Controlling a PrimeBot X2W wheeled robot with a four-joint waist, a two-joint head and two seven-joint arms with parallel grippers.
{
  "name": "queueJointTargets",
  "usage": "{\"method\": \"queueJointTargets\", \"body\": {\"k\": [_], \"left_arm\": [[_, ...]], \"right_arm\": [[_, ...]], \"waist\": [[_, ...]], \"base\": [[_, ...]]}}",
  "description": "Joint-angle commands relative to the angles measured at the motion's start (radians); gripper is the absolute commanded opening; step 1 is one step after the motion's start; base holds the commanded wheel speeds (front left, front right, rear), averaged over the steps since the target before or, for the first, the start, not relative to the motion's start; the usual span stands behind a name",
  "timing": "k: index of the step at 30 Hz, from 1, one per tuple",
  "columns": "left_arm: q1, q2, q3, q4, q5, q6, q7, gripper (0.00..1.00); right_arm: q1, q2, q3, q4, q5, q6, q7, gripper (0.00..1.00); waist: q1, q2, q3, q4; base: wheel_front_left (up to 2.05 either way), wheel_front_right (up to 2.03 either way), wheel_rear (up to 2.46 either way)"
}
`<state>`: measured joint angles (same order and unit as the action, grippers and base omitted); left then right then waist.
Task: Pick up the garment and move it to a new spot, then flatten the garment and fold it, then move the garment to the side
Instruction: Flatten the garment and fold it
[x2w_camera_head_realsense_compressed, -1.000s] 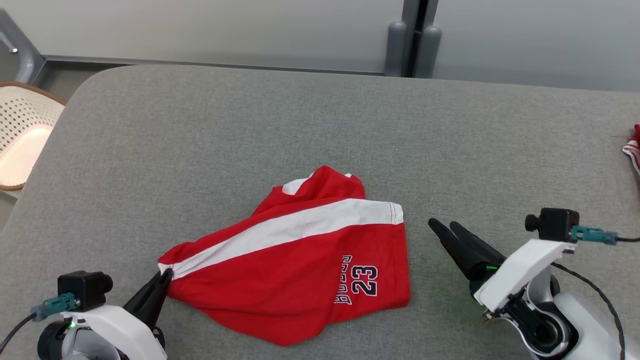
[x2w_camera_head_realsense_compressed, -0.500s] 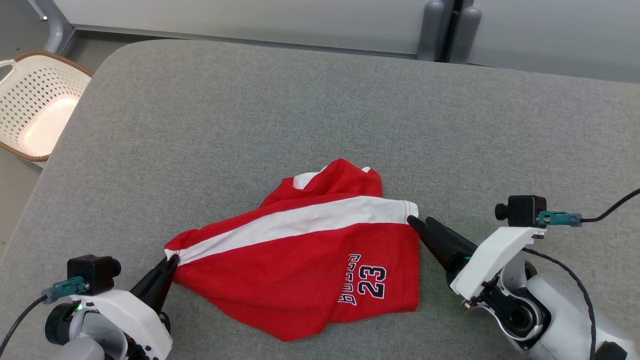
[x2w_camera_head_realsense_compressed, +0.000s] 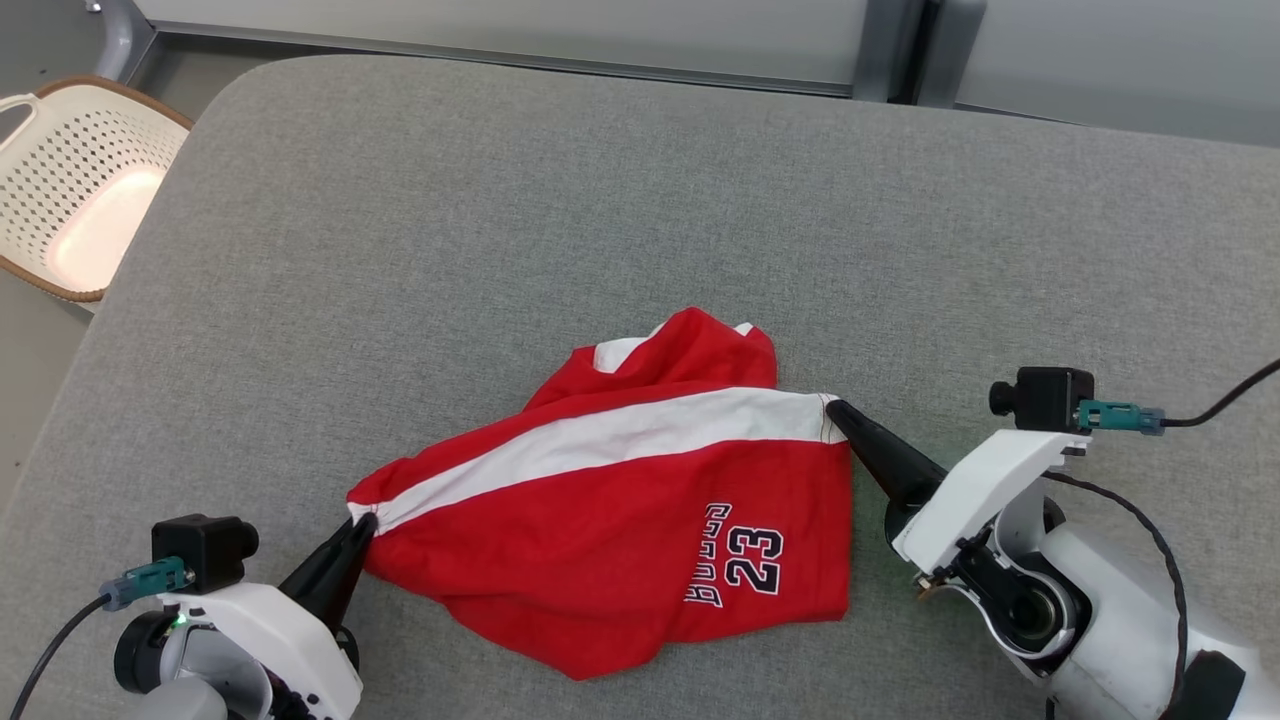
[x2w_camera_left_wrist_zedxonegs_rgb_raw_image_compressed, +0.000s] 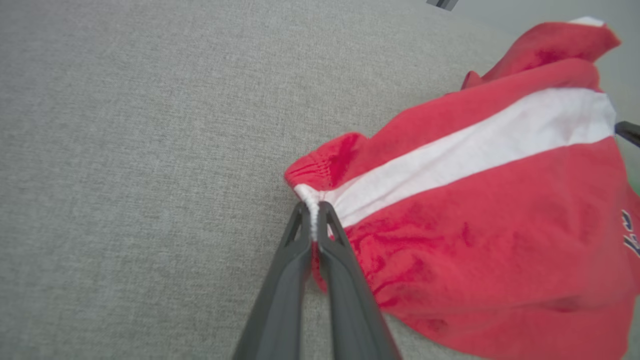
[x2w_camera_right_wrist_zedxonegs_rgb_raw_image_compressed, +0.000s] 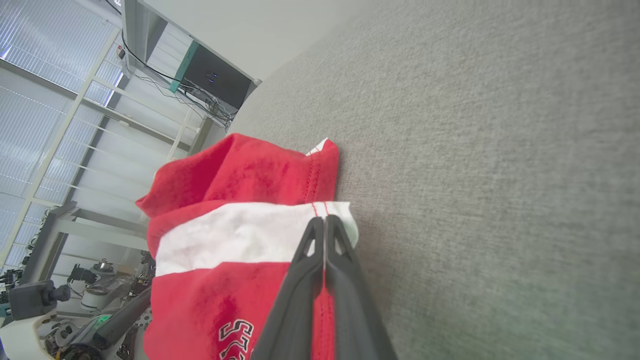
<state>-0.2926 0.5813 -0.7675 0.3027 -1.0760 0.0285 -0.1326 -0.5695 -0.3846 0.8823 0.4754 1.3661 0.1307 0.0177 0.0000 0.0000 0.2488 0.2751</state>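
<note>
Both ends are in hand. The red basketball shorts (x2w_camera_head_realsense_compressed: 640, 540), with a white stripe (x2w_camera_head_realsense_compressed: 610, 440) down the side and a printed 23, lie rumpled on the grey fabric-covered table (x2w_camera_head_realsense_compressed: 480, 200). They sit on the table's near half, roughly midway across it.

Your left gripper (x2w_camera_head_realsense_compressed: 362, 522) is clenched on the gathered waistband corner, at the end of the shorts toward the table's left side. The wrist view shows white cloth pinched between the tips. Your right gripper (x2w_camera_head_realsense_compressed: 835, 408) is clamped on the hem corner of the white stripe, toward the table's right side, with the stitched edge caught between its fingers.

I'd call this the flattening step: grips set, spread not yet made. One leg is bunched up toward the table's back edge.

Next you'll want to draw the two ends apart, lift a little so the cloth hangs free, then lay it down smooth. Pull evenly, because a pinch this thin may slip.
</note>
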Motion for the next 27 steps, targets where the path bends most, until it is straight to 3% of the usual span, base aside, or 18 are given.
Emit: {"method": "queueJointTargets", "body": {"k": [1, 8, 9, 10, 21, 23, 24, 25, 27], "left_arm": [[-0.006, 0.0, 0.0, 0.005, -0.001, -0.001, -0.004, 0.0], [0.008, 0.017, 0.011, -0.003, -0.01, 0.011, -0.01, 0.0], [0.01, 0.02, 0.012, -0.006, -0.01, 0.012, -0.012, 0.0], [0.01, 0.021, 0.013, -0.009, -0.01, 0.013, -0.013, 0.0], [-0.011, 0.01, 0.004, 0.002, 0.0, 0.006, -0.012, 0.0], [-0.013, 0.009, 0.003, 0.005, 0.0, 0.004, -0.014, 0.0], [-0.014, 0.008, 0.003, 0.006, 0.0, 0.003, -0.016, 0.0], [-0.015, 0.007, 0.003, 0.008, 0.0, 0.002, -0.017, 0.0], [-0.017, 0.005, 0.003, 0.011, 0.0, 0.001, -0.019, 0.0]], "right_arm": [[0.007, -0.005, 0.009, 0.001, 0.014, 0.0, -0.016, 0.0], [0.009, -0.052, 0.042, -0.015, 0.066, 0.0, -0.048, 0.0], [0.009, -0.052, 0.048, -0.011, 0.078, 0.0, -0.036, 0.29], [0.004, -0.052, 0.053, -0.005, 0.084, 0.0, -0.026, 1.0], [-0.02, -0.005, 0.095, 0.038, 0.142, 0.002, 0.027, 1.0], [-0.017, -0.001, 0.102, 0.045, 0.15, 0.002, 0.036, 0.76], [-0.018, 0.0, 0.104, 0.046, 0.153, 0.002, 0.038, 0.69], [-0.02, 0.001, 0.106, 0.047, 0.154, 0.002, 0.039, 0.49], [-0.022, 0.004, 0.11, 0.046, 0.16, 0.002, 0.045, 0.31]], "waist": [[0.0, 0.0, -0.001, -0.001], [0.0, 0.0, -0.028, -0.03], [0.0, 0.0, -0.026, -0.032], [0.0, 0.0, -0.023, -0.032], [0.0, 0.0, 0.005, -0.004], [0.0, 0.0, 0.007, 0.001], [0.0, 0.0, 0.009, 0.002], [0.0, 0.0, 0.011, 0.004], [0.0, 0.0, 0.013, 0.006]], "base": [[0.0, 0.0, 0.0], [0.0, 0.0, 0.0], [0.0, 0.0, 0.0], [0.0, 0.0, 0.0], [0.0, 0.0, 0.0], [0.0, 0.0, 0.0], [0.0, 0.0, 0.0], [0.0, 0.0, 0.0], [0.0, 0.0, 0.0]]}}
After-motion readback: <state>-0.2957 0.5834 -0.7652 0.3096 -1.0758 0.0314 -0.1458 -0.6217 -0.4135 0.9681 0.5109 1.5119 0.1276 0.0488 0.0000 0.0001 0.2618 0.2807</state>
